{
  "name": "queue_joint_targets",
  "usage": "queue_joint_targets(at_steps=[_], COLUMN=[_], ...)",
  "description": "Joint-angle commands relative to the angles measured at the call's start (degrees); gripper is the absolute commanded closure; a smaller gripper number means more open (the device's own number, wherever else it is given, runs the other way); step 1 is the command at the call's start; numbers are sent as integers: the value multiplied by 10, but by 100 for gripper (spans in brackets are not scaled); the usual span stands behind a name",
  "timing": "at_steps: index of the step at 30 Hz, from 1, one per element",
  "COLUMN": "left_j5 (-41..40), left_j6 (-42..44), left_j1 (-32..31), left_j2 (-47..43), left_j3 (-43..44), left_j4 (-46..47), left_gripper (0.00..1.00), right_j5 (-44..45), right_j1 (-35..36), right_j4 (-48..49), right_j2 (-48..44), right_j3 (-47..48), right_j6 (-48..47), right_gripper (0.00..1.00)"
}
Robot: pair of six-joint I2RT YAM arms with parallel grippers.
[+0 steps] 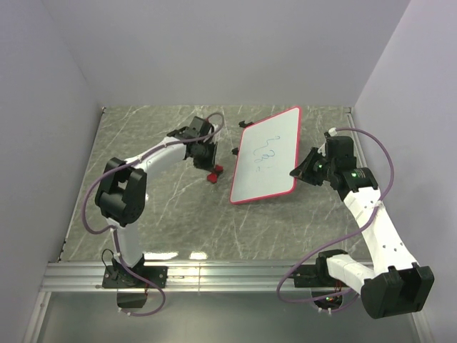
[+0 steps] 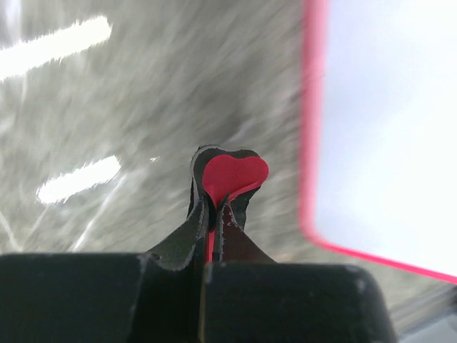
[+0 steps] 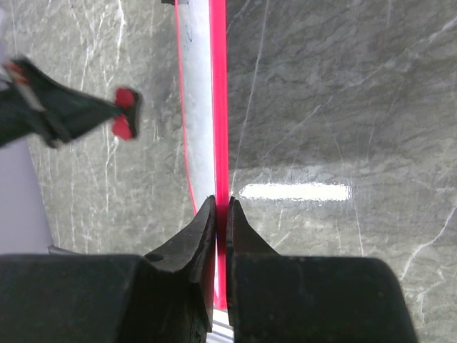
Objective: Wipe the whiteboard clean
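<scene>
– Grey veined stone, that counter (image 1: 178,221). What lies on it?
– Mostly the whiteboard (image 1: 257,182), right of centre and turned at a slant, with a red-pink rim (image 3: 218,86) running all round. Blue-green scribbles (image 1: 268,153) mark its upper middle.
– Who has hold of it?
– The right pincer (image 1: 296,171) does. In the right wrist view its two fingers are pressed together on the rim at the board's near right edge.
– And on the other side?
– The left pincer (image 1: 211,166) hangs just beside the board's left edge, near the lower corner, apart from the rim. Its fingers are clamped tight on a small red eraser (image 2: 232,175), whose rounded end sticks out past the fingertips.
– Does the eraser touch the counter?
– No, it is held above it, though the left wrist view is blurred.
– Anything smaller?
– Two small black clips (image 1: 246,123), one off the board's far left corner, the other beside its left edge. Whether they touch it is unclear.
</scene>
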Motion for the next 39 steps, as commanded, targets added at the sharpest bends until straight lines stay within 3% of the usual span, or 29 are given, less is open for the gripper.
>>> queue_joint_targets(at_steps=[1,11,19,26,33,39], left_j5=[60,204,225,195,147,124], left_j6=[-36,-143,-200,-196,-165,-137], left_j1=[-3,-27,-112,-151,-141,-116], left_j2=[-17,-18,74,137,143,132], left_j3=[71,114,198,293,249,140], left_j4=[8,140,188,131,81,76], left_gripper=[100,100,100,100,100,100], right_j5=[44,39,28,27,27,29], right_j1=[-11,-11,-11,-10,-11,-11], right_j4=[1,-9,-17,-16,-11,-12], right_j2=[-4,-3,-9,-9,4,17], right_j3=[-3,6,-10,-18,-1,10], right_j6=[-5,-12,-8,-5,-5,-11], right_gripper=[100,100,100,100,100,100])
